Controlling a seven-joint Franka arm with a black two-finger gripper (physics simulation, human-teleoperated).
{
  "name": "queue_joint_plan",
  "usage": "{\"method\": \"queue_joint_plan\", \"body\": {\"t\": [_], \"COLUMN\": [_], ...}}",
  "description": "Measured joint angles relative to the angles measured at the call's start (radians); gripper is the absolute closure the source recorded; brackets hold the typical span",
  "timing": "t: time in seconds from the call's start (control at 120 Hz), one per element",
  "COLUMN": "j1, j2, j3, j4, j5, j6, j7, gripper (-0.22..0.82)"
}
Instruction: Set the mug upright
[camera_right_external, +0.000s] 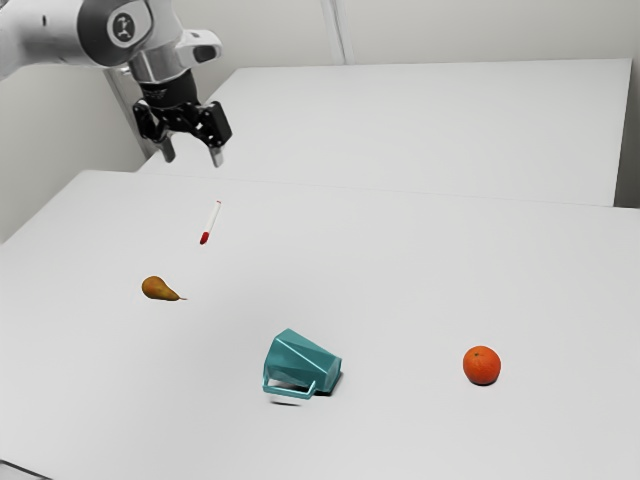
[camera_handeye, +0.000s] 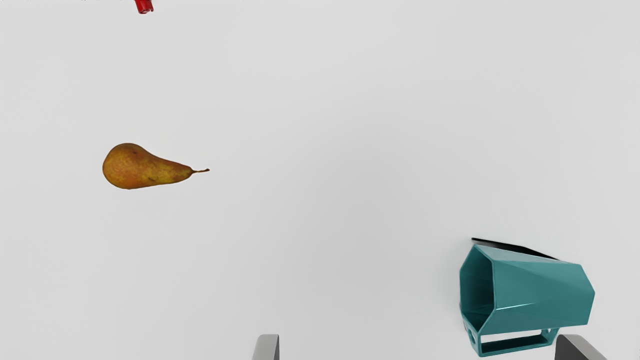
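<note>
The gripper (camera_right_external: 192, 157) hangs high, spread wide. Well in from the bench's (camera_right_external: 400, 270) far edge, the mug (camera_handeye: 540, 292) lies on its side. A finger landing on its handle (camera_handeye: 517, 349) could roll it; tapering walls could slip the squeeze.

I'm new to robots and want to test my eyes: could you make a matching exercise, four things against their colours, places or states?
Things:
1. mug
2. gripper
3. orange
4. marker

Descriptions:
A. white with a red end
B. open, holding nothing
C. farthest toward the exterior view's right
D. teal, lying on its side

Right pairs: 1-D, 2-B, 3-C, 4-A
</note>
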Motion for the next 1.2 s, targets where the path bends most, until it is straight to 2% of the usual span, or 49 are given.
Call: {"method": "queue_joint_plan", "body": {"t": [0.183, 0.4, 0.6, 0.8, 0.992, 1.2], "j1": [-0.015, 0.021, 0.073, 0.086, 0.130, 0.141], "j2": [0.011, 0.001, -0.065, -0.140, -0.145, -0.130], "j3": [0.000, 0.002, -0.004, -0.003, -0.003, -0.003], "j4": [-0.001, -0.039, -0.179, -0.410, -0.578, -0.709], "j5": [-0.002, -0.067, -0.157, -0.327, -0.512, -0.656], "j6": [0.001, -0.003, 0.021, 0.153, 0.282, 0.345], "j7": [-0.007, -0.016, 0.011, 0.154, 0.328, 0.467], "gripper": [0.00, 0.00, 0.00, 0.00, 0.00, 0.00]}}
